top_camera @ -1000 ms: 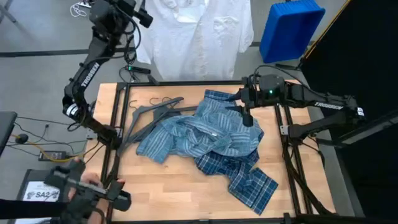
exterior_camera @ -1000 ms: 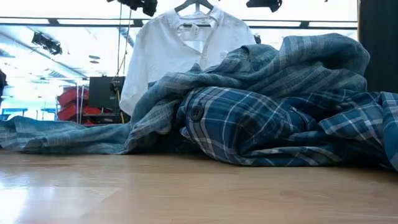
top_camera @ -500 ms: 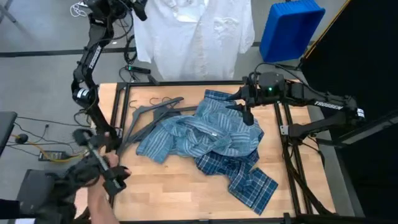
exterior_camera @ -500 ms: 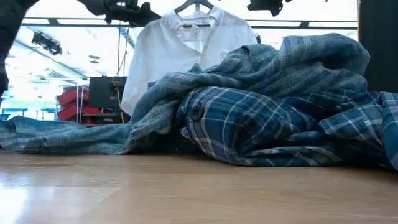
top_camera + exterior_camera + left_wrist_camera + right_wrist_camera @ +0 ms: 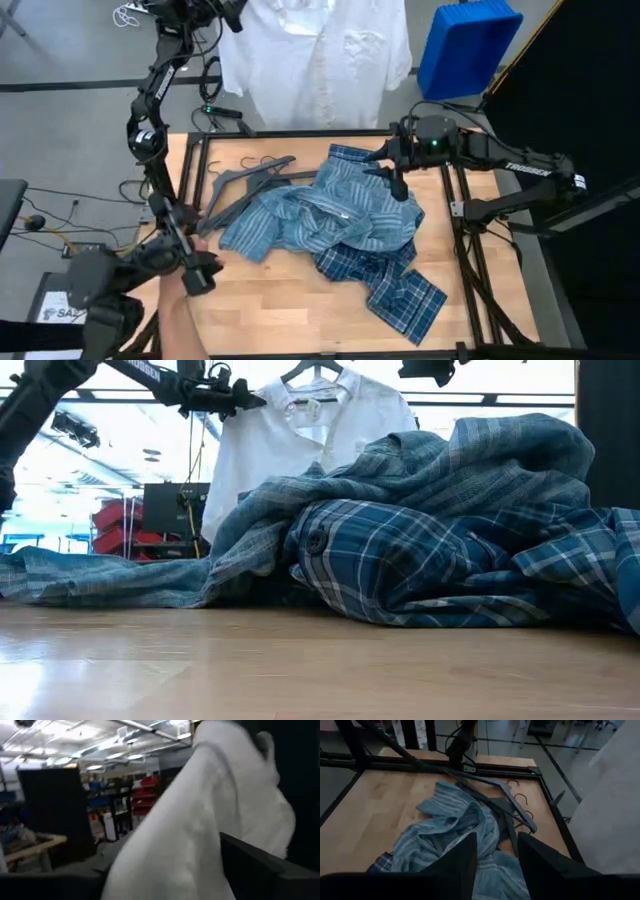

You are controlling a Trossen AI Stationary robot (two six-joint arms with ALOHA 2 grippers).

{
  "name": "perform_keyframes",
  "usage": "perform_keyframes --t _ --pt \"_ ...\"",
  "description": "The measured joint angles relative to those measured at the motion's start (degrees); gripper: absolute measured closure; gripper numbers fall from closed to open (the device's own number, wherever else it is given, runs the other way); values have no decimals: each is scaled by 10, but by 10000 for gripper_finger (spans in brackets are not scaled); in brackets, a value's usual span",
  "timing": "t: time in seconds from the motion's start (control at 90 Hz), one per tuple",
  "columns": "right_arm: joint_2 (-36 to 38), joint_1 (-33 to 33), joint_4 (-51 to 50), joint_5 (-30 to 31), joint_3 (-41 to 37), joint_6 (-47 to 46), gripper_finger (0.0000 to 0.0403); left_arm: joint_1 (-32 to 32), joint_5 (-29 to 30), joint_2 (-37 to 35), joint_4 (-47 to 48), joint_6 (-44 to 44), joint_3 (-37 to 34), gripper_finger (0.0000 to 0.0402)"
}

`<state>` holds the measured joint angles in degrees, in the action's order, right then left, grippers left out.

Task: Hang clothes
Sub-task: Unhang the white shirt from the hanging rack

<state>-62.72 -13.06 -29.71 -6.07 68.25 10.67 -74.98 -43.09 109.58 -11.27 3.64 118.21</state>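
Beside the hung white shirt (image 5: 315,55), left claw (image 5: 240,398) (grip unclear), right claw (image 5: 397,188) apart.

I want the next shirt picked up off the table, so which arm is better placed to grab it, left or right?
Probably the right. The right gripper hovers open just above the striped shirt heaped with the plaid shirt on the table. The left gripper is up beside the hung white shirt.

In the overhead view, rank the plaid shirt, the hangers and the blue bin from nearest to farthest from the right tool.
From the right tool, above the pile's back right:
1. Plaid shirt, just below and in front of it.
2. Hangers, table's left side.
3. Blue bin, off the table's back right.
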Motion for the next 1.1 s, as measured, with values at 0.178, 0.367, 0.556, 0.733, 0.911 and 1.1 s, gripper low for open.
perform_keyframes --t 0.178,0.367,0.556,0.733,0.911,1.1 --pt "0 -20 0 0 0 0 290 1 -22 0 -45 26 0 266" --pt "0 -37 11 0 -19 0 291 2 -77 0 -66 40 0 376" --pt "-1 -48 44 0 -65 -4 294 0 -97 0 -151 115 -1 380" --pt "-1 -48 74 0 -74 -5 302 0 -109 0 -266 207 -2 380" --pt "0 -48 77 0 -74 -5 300 0 -158 -18 -270 221 -2 380" --pt "0 -47 78 0 -74 -5 303 -5 -208 -38 -230 225 0 380"
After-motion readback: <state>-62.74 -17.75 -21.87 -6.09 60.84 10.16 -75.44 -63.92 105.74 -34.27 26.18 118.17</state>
